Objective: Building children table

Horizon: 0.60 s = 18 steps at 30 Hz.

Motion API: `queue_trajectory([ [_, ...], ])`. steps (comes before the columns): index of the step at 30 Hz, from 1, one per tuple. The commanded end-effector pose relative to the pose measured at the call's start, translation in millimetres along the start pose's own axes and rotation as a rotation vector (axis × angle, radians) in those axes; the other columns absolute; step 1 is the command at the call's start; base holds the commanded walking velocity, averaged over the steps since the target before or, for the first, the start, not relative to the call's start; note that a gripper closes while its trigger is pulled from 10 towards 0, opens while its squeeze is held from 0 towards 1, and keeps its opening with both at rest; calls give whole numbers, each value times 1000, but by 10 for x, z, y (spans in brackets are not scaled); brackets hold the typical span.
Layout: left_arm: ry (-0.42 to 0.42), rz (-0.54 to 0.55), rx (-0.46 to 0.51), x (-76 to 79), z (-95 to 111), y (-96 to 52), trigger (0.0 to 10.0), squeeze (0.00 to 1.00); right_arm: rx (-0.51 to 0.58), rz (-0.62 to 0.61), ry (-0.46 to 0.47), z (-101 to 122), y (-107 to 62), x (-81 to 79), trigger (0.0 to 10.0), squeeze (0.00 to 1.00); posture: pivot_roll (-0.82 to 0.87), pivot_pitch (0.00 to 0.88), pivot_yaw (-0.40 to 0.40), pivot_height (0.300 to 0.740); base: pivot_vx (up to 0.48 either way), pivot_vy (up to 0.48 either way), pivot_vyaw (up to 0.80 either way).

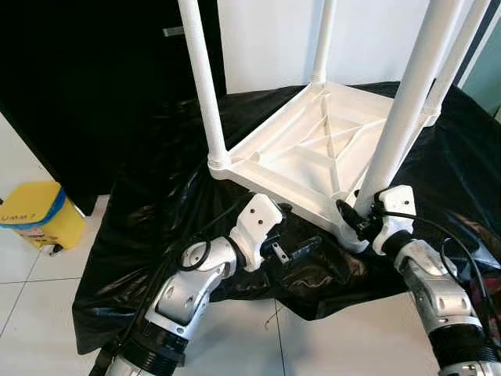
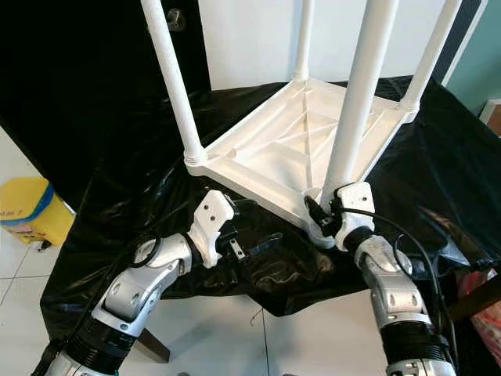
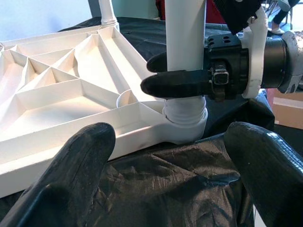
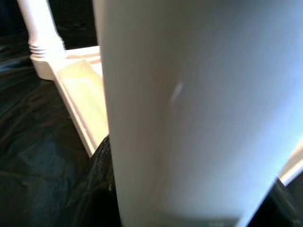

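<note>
white plastic leg (image 1: pixel 399 117) clenched in right claw (image 1: pixel 356 218), steadying it in its socket; left claw (image 1: pixel 301 251) released, beside.

1. One white table top (image 1: pixel 313 149), lying upside down.
2. Four white legs standing up from its corners: one near left (image 1: pixel 202 78), one near right (image 1: pixel 407 102), one far left (image 1: pixel 323 39) and one far right (image 1: pixel 458 55).
3. One black sheet (image 1: pixel 149 227) under it.
4. One yellow bin (image 1: pixel 37 214) on the floor.
5. Two grippers: the left gripper (image 1: pixel 293 251) and the right gripper (image 1: pixel 352 219).
</note>
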<state>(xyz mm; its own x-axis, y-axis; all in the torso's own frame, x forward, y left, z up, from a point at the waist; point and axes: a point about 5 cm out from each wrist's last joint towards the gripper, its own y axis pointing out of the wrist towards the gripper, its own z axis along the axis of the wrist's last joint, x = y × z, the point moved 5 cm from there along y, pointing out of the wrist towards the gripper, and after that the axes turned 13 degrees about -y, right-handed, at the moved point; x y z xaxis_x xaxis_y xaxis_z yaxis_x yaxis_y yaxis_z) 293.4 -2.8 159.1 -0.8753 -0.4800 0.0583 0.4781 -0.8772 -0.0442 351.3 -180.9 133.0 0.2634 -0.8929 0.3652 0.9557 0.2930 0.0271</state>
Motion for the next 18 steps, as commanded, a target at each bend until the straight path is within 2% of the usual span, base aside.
queue_trajectory([
  [1,-6,7,-10,-10,-8,-8,10000,0,-80,-32,24,-148,-16,-86,10000,0,-161,73,19,740,0,0,0],
  [11,-16,16,-11,-28,-16,-18,10000,0,-156,-195,107,-209,-13,-184,10000,0,-169,77,19,740,0,0,0],
  [13,-25,20,-4,-32,-6,-1,10000,0,-192,-308,134,-234,7,-225,10000,0,-168,77,16,740,0,0,0],
  [14,-25,20,-4,-32,-6,-1,10000,0,-192,-308,134,-234,7,-225,10000,0,-168,77,16,740,0,0,0],
  [15,-27,22,-1,-30,0,11,10000,0,-224,-389,148,-254,5,-238,10000,0,-164,78,14,740,0,0,0],
  [16,-27,22,-1,-30,0,11,10000,0,-224,-389,148,-254,5,-238,10000,0,-164,78,14,740,0,0,0],
  [17,-29,23,1,-28,5,20,10000,0,-243,-444,154,-260,0,-243,10000,0,-157,79,11,740,0,0,0],
  [18,-32,28,5,-30,14,27,10000,0,-240,-430,192,-230,47,-346,10000,0,-157,81,14,740,0,0,0],
])
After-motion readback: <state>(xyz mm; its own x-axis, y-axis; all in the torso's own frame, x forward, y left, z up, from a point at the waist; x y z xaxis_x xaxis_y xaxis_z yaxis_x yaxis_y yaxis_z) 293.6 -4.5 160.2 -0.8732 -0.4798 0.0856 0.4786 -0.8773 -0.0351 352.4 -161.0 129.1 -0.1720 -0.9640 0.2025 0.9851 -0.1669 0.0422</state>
